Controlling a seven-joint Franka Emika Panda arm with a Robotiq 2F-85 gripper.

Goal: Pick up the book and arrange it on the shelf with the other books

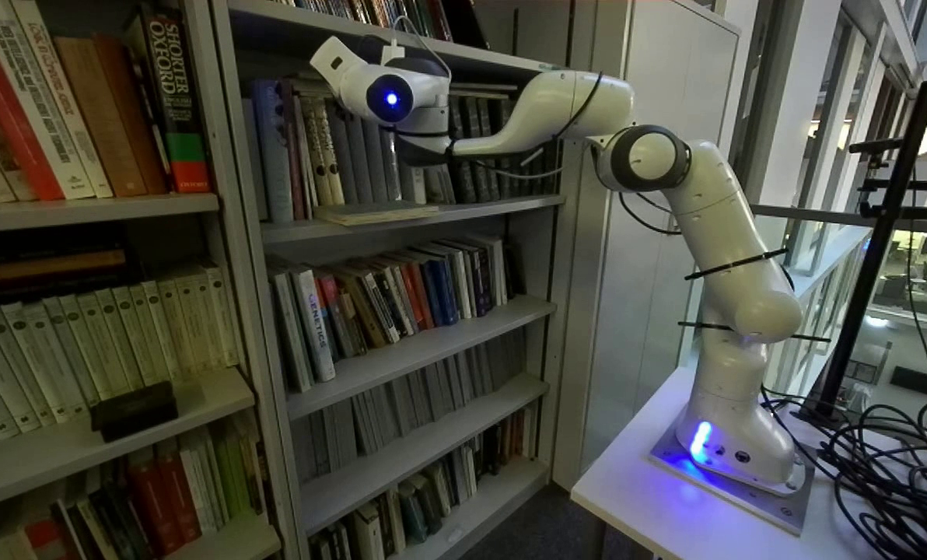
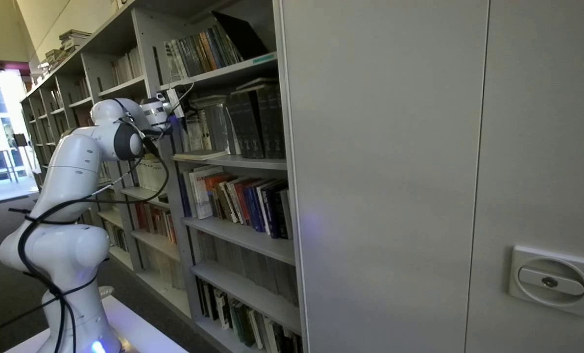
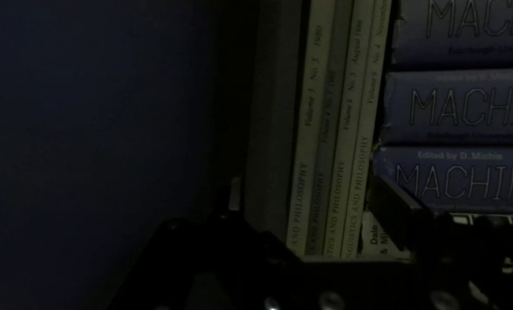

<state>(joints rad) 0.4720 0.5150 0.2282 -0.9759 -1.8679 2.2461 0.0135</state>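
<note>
The grey metal shelf holds rows of upright grey and pale books, and the arm's end is close against its second tier in both exterior views. In the wrist view my gripper stands open, its fingers wide apart. Between and beyond them show a dark grey spine and several thin cream spines. The right finger overlaps blue-purple volumes. A thin pale item, like a book, lies flat at the tier's front. Which one is the task's book, I cannot tell.
A large dark blue surface fills the wrist view's left side, close and blurred. Over the arm's end runs an upper board. A bookcase with red and cream volumes adjoins; a grey cabinet flanks the shelf's far side.
</note>
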